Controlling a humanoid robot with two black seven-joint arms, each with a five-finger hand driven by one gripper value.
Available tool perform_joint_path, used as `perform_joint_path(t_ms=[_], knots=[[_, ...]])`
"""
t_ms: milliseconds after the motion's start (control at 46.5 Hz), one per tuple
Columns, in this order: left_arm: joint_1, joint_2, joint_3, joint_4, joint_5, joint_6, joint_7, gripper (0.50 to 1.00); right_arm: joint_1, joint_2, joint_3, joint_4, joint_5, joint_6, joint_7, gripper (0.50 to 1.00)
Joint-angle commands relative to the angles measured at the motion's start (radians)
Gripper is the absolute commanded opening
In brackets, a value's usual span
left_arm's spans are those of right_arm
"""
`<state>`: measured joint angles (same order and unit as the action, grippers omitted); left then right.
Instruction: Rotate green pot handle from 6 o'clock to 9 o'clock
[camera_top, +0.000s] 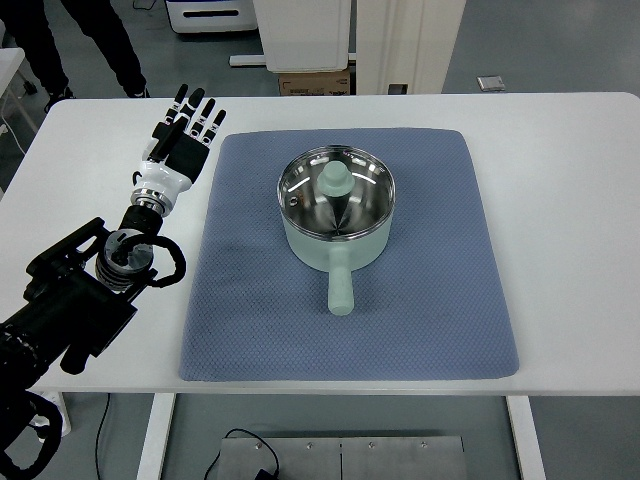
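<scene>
A pale green pot (337, 212) with a glass lid and green knob (335, 180) sits on a blue mat (260, 290) in the middle of the white table. Its handle (340, 285) points toward the near edge, at 6 o'clock. My left hand (183, 135) is raised above the table left of the mat, fingers stretched out flat and holding nothing, well apart from the pot. The right arm does not show.
The white table (570, 200) spreads to the right of the mat. A person's legs (80, 40) stand beyond the far left corner. A cardboard box (315, 82) and white furniture stand behind the table.
</scene>
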<state>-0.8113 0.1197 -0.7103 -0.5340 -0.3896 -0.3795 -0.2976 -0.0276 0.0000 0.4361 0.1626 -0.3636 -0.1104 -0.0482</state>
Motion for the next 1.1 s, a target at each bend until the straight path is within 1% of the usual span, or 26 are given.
perform_joint_path(t_ms=[0,430,559,1075], knots=[[0.001,0.000,0.000,0.000,0.001,0.001,-0.002,1.000,0.000,0.000,0.000,0.000,0.000,0.000,-0.001,1.000],[0.012,0.020,-0.002,-0.001,0.031,-0.007,0.000,1.000,0.000,0.000,0.000,0.000,0.000,0.000,-0.001,1.000],[0.018,0.023,-0.002,-0.001,0.031,-0.025,-0.002,1.000,0.000,0.000,0.000,0.000,0.000,0.000,0.001,1.000],[0.034,0.025,-0.003,-0.003,0.034,-0.025,-0.003,1.000,0.000,0.000,0.000,0.000,0.000,0.000,0.001,1.000]])
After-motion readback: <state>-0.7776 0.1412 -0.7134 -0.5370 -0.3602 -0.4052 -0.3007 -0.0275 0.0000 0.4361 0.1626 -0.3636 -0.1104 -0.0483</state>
